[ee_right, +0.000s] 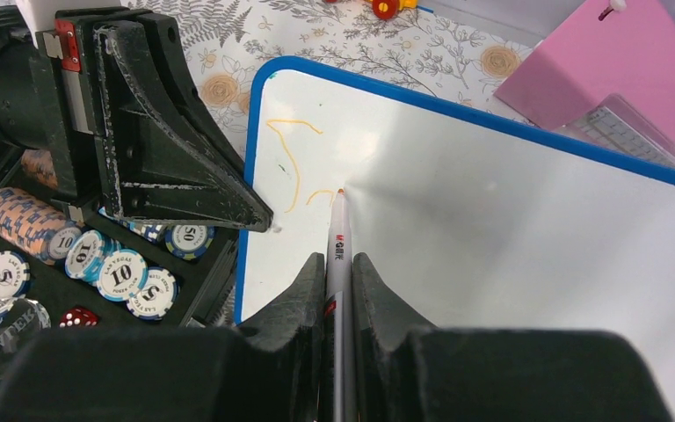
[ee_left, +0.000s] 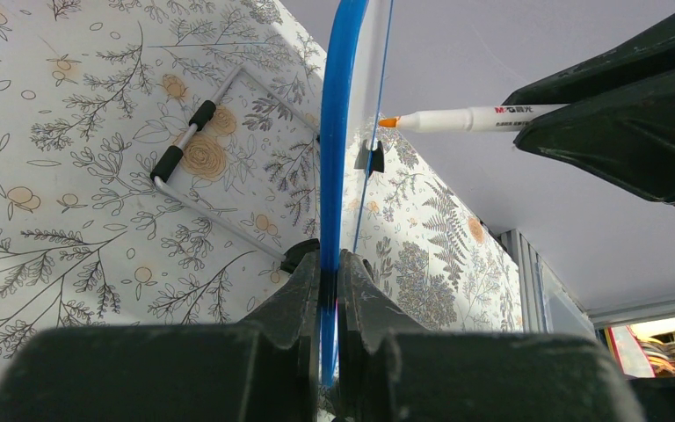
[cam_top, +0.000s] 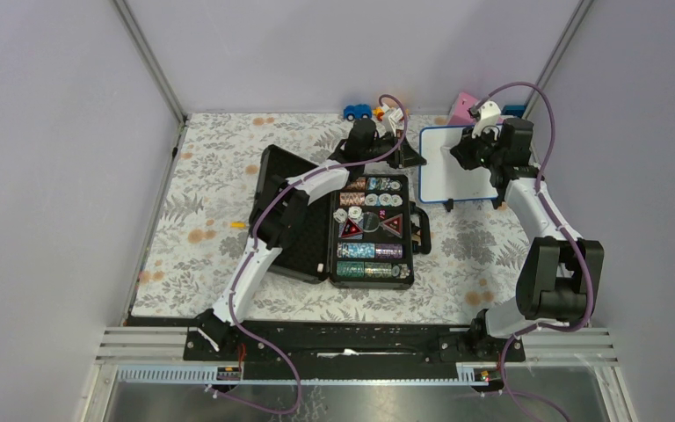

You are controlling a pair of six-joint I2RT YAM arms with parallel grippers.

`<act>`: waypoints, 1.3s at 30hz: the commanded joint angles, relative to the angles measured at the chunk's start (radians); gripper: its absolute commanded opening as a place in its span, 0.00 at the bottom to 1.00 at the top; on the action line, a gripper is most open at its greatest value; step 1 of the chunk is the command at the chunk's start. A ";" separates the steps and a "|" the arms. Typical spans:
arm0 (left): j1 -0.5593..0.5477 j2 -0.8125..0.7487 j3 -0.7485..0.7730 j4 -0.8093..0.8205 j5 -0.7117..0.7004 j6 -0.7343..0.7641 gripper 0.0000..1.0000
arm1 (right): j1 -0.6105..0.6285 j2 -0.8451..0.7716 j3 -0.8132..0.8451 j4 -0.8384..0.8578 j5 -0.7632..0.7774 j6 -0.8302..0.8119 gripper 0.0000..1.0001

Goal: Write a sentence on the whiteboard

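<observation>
The whiteboard [ee_right: 510, 237], a smooth glossy white panel with a thin blue frame and rounded corners, sits at the far right of the table, just right of the open case. The sentence [ee_right: 288, 167] so far is a few thin, pale orange curved strokes near the board's upper left corner. The orange tip of a slim white marker [ee_right: 337, 251] touches the surface beside them, its barrel pinched between the narrow black fingers of the right gripper [ee_right: 338, 264]. The left gripper [ee_left: 330, 268] is clamped tight on the board's blue left edge. Behind the board stands a matte pink wedge [ee_right: 611, 79]. The black case [cam_top: 303, 255] holds round striped poker chips [ee_right: 114, 271], all resting on a floral printed cloth [cam_top: 211, 202].
</observation>
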 commanded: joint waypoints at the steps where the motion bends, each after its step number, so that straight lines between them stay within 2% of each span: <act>1: -0.004 -0.006 0.000 0.018 0.011 -0.005 0.00 | -0.013 0.002 0.026 0.014 0.010 -0.003 0.00; 22: -0.004 -0.006 -0.001 0.020 0.011 -0.007 0.00 | -0.029 -0.030 -0.061 -0.013 -0.003 -0.045 0.00; 39: -0.004 -0.008 -0.005 0.019 0.012 -0.006 0.00 | -0.032 -0.007 0.041 0.003 0.037 -0.016 0.00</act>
